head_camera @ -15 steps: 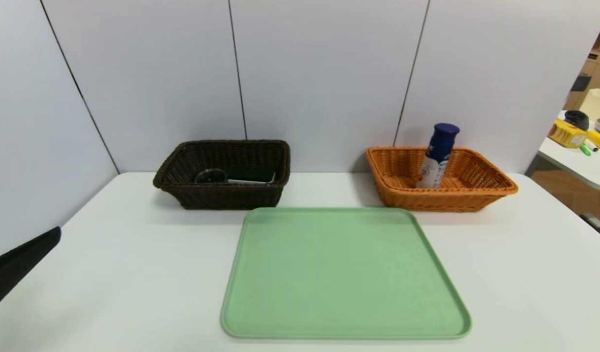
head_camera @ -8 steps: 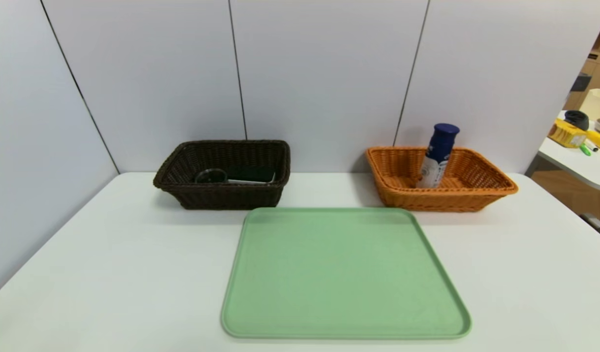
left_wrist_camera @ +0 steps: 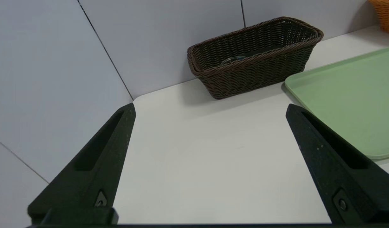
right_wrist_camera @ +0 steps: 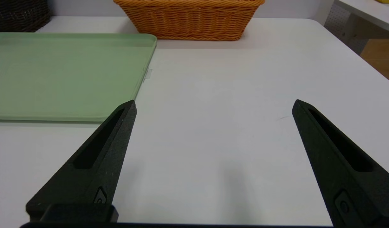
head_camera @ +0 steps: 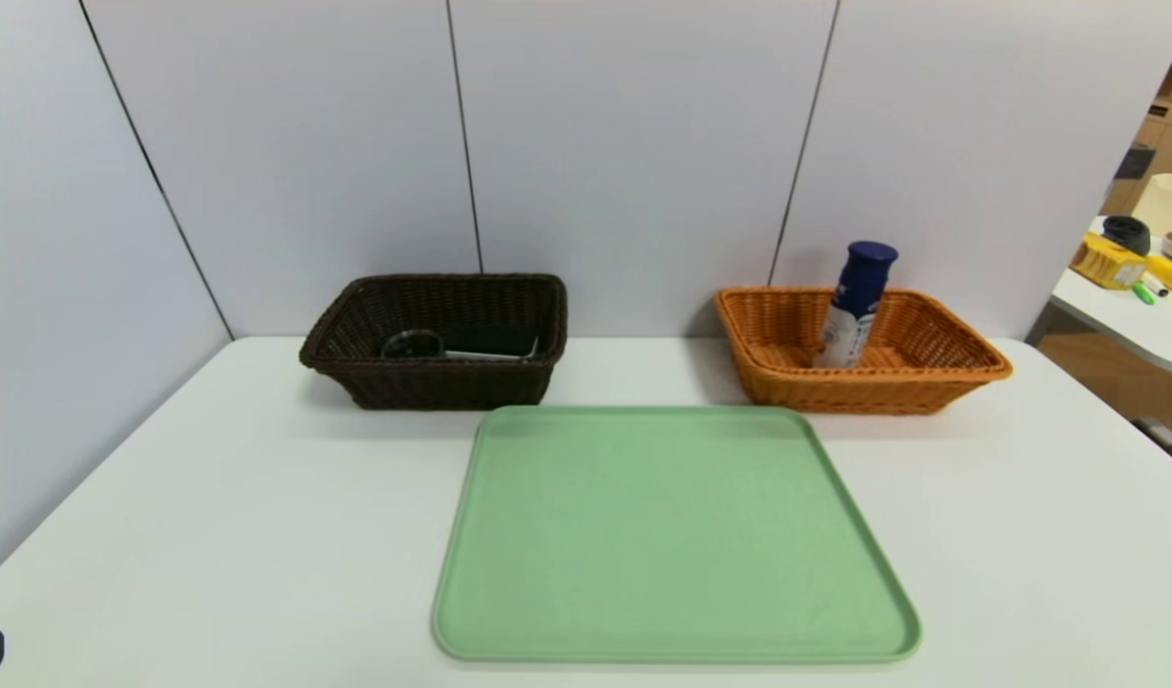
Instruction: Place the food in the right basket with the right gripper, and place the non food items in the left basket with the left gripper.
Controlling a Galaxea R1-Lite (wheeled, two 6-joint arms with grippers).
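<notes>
2 grippers hang low over the table [head_camera: 213,497], each with its fingers spread wide and nothing between them: the left gripper [left_wrist_camera: 210,107] near the table's left edge, the right gripper [right_wrist_camera: 213,104] right of the green tray [head_camera: 671,535]. Farther back, the bottle [head_camera: 855,304] stands tilted in the orange basket [head_camera: 968,368]; the slab [head_camera: 490,342] and dish [head_camera: 412,345] lie in the brown basket [head_camera: 433,382].

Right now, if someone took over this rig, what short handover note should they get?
Left gripper: open, empty, low over the table's near-left corner.
Right gripper: open, empty, over the table beside the green tray.
Bottle leans in the orange basket; glass dish and black slab lie in the brown basket.
Sorting looks done; nothing left on the tray.
</notes>
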